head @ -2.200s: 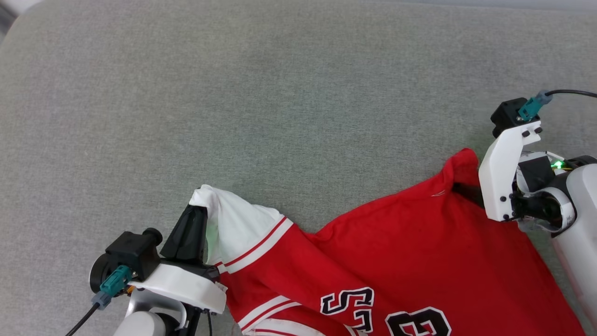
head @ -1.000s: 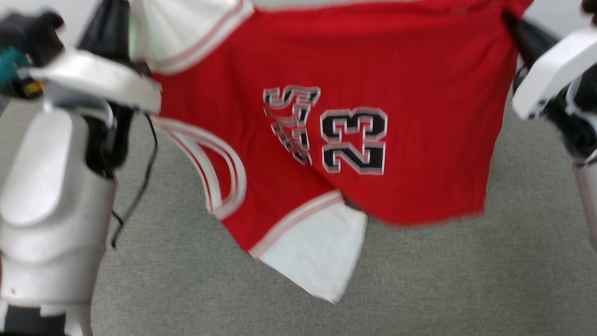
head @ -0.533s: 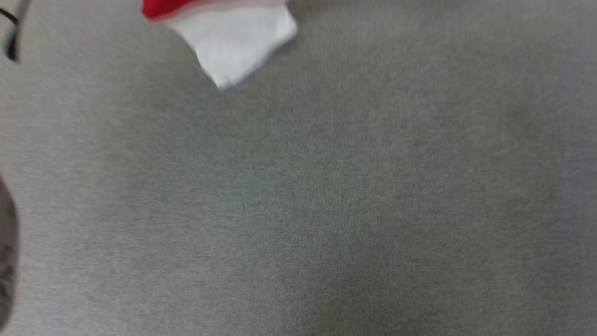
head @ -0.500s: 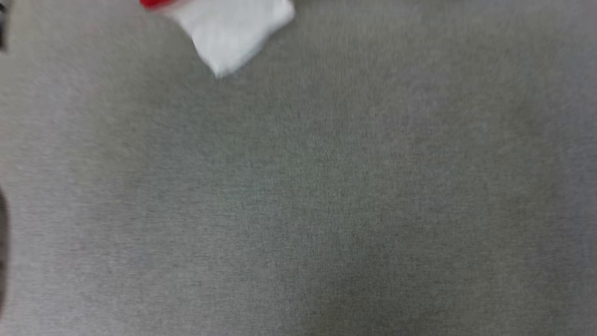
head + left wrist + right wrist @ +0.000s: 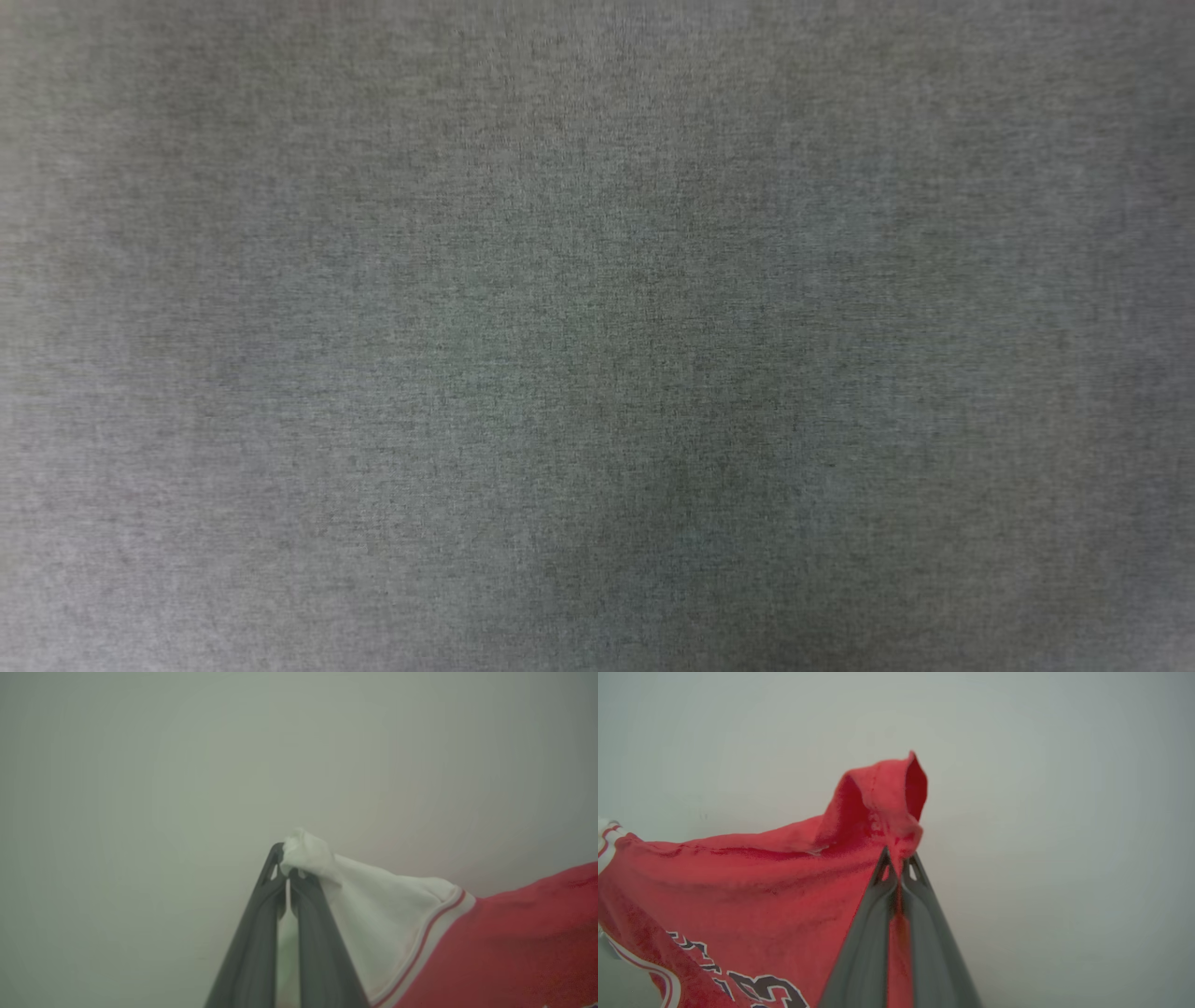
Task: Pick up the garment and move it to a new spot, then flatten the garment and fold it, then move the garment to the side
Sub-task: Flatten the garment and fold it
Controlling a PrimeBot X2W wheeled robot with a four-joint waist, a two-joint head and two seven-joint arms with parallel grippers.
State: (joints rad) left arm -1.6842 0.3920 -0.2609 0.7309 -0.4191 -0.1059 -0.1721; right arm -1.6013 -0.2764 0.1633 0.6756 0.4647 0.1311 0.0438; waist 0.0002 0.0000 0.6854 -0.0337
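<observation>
While the left gripper has its two dark fingers pressed together on the bunched tip of the white sleeve, the garment runs off from that pinch toward the right edge of the left wrist view; white cloth first, then the striped trim, then red body; a sliver of white cloth shows in the slit between the fingers lower down. Jaws of the right gripper likewise closed narrow, pinching the red corner, which stands up in a folded peak above the fingertips; from there the cloth spreads to the left edge of the right wrist view, top edge fairly taut; black white-outlined print at the bottom, partly cut off. Backdrop behind both grippers pale, plain, out of focus. Head view: grey woven fabric surface, slightly blurred; whether any of the garment touches it cannot be told.
</observation>
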